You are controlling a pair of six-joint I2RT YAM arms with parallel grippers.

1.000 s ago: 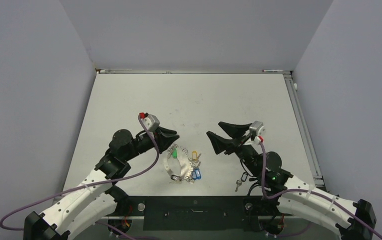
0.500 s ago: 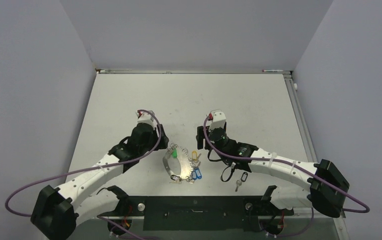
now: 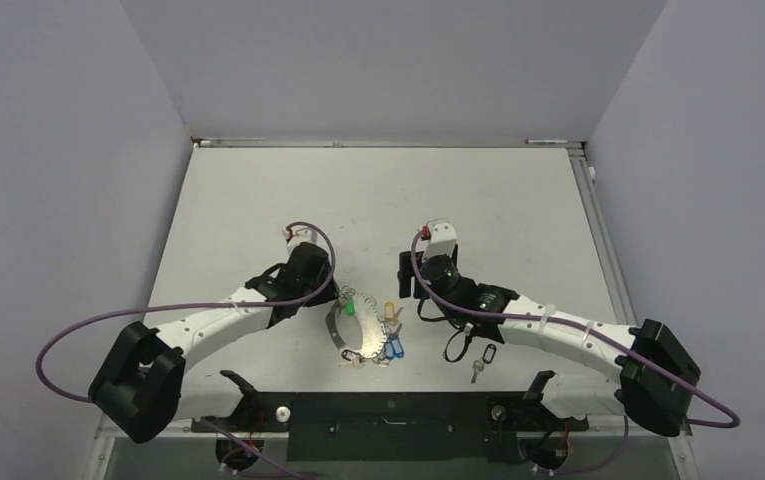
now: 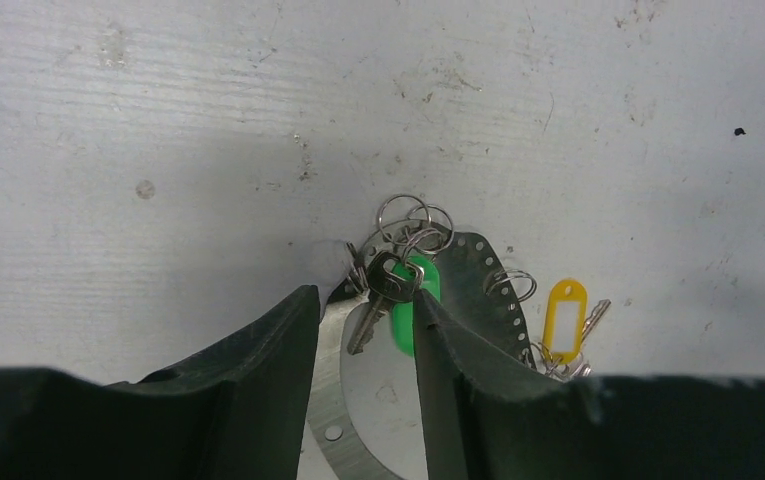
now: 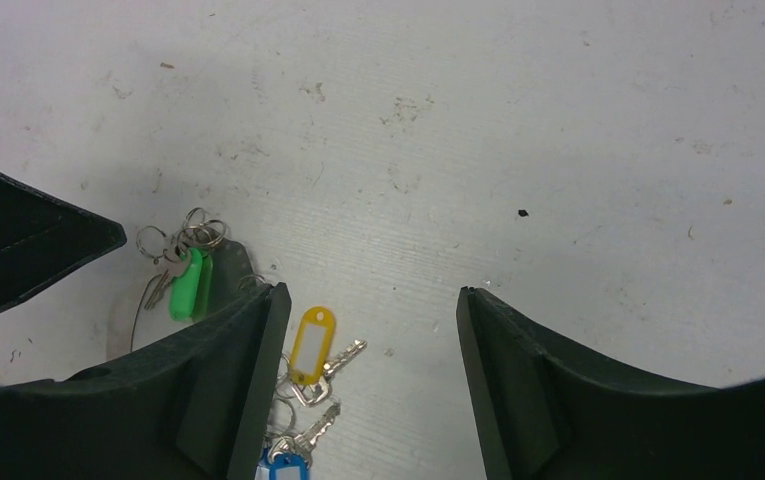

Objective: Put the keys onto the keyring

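Scuffed white tabletop (image 3: 258, 200) holds the large silver metal keyring loop (image 3: 333, 326) at lower centre of the overhead view. Left end effector (image 4: 363, 300) stands partly open astride a green-tagged silver key (image 4: 386, 280). Right end effector (image 5: 373, 293) gapes wide, empty, beside a yellow-tagged key (image 5: 313, 345).

- Your left arm (image 3: 223, 322) and right arm (image 3: 558, 328) wear white shells on the long links, with black joints between.
- A bulky black housing (image 3: 138, 378) caps each arm's elbow.
- A purple cable (image 3: 68, 335) loops loosely along each arm.
- A small white block (image 3: 439, 234) with a red tip sits on each wrist.
- A green light (image 3: 450, 268) glows on your right arm.
- Your left gripper (image 4: 363, 300) and right gripper (image 5: 373, 291) have matte black, wedge-shaped fingers (image 4: 258, 380).
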